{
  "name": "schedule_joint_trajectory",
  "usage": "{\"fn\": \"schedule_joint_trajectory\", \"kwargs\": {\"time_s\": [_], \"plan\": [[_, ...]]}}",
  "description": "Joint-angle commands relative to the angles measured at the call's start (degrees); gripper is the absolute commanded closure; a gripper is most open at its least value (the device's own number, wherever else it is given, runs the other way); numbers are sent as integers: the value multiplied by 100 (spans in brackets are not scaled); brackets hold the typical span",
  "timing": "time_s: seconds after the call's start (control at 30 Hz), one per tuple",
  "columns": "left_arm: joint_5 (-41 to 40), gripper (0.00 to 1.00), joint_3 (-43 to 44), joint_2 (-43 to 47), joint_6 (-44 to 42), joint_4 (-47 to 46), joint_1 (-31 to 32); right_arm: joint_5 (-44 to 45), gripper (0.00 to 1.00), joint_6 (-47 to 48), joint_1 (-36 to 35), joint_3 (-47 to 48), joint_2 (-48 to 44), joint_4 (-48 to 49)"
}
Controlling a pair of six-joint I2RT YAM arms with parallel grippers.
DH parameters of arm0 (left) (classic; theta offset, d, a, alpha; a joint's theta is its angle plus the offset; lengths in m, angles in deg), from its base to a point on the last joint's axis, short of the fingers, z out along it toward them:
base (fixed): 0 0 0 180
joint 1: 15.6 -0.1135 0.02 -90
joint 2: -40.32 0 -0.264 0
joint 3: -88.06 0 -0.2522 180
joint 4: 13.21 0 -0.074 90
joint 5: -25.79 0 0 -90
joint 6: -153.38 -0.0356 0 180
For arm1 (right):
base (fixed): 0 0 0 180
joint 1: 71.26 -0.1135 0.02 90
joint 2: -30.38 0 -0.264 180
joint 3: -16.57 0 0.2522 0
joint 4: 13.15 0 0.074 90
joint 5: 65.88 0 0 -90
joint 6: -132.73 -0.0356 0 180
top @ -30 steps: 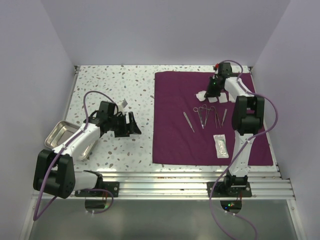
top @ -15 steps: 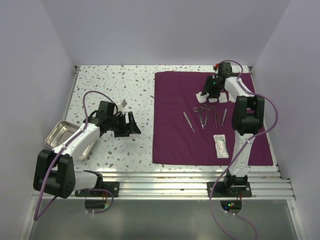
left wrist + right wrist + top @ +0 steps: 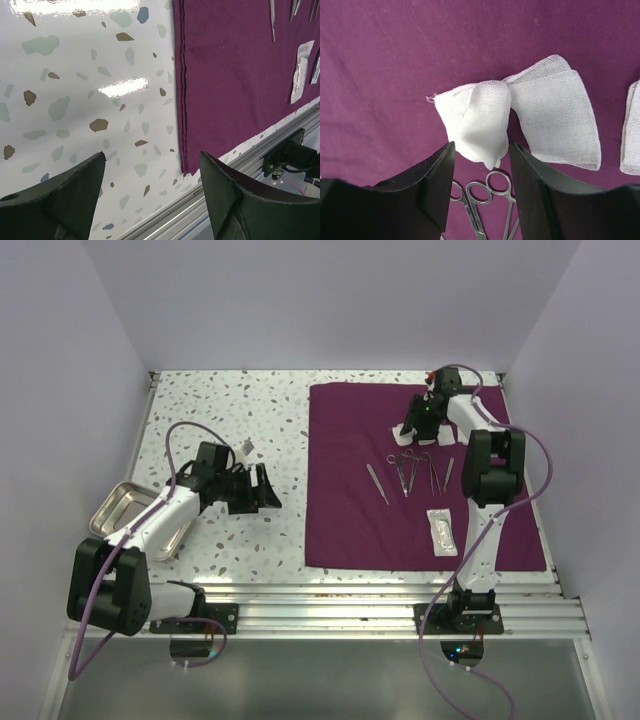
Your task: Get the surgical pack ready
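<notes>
The surgical pack (image 3: pixel 350 520) is a big dark-purple cloth spread flat on the right half of the table, also seen in the right wrist view (image 3: pixel 395 60) and the left wrist view (image 3: pixel 235 75). My right gripper (image 3: pixel 415 425) hovers open at its far end, just over a crumpled white gauze pad (image 3: pixel 480 120) whose lower tip lies between the fingers without touching them. A flatter gauze pad (image 3: pixel 555 120) lies beside it. My left gripper (image 3: pixel 152 157) is open and empty above the speckled table, left of the cloth's near left corner.
Steel scissors and forceps (image 3: pixel 405 470) lie in a row on the cloth, with ring handles (image 3: pixel 485 192) just below the gauze. A white packet (image 3: pixel 441 532) sits nearer the front. A steel tray (image 3: pixel 115 508) is at the far left. An aluminium rail (image 3: pixel 250 160) borders the near edge.
My right gripper has gone from shut to open, and the gauze now lies loose on the cloth. The left arm has not moved.
</notes>
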Motion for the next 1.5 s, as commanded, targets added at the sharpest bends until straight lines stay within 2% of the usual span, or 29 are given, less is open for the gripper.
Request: {"fn": "schedule_joint_trajectory", "kwargs": {"time_s": [0.0, 0.83, 1.47], "plan": [[130, 20, 55, -23, -136, -163, -53, -269, 48, -135, 43, -7, -3, 114], [174, 21, 28, -58, -110, -190, -62, 21, 52, -135, 43, -596, -434, 132], [156, 20, 20, -23, -189, -146, -80, -331, 55, -461, 175, -386, 32, 308]]}}
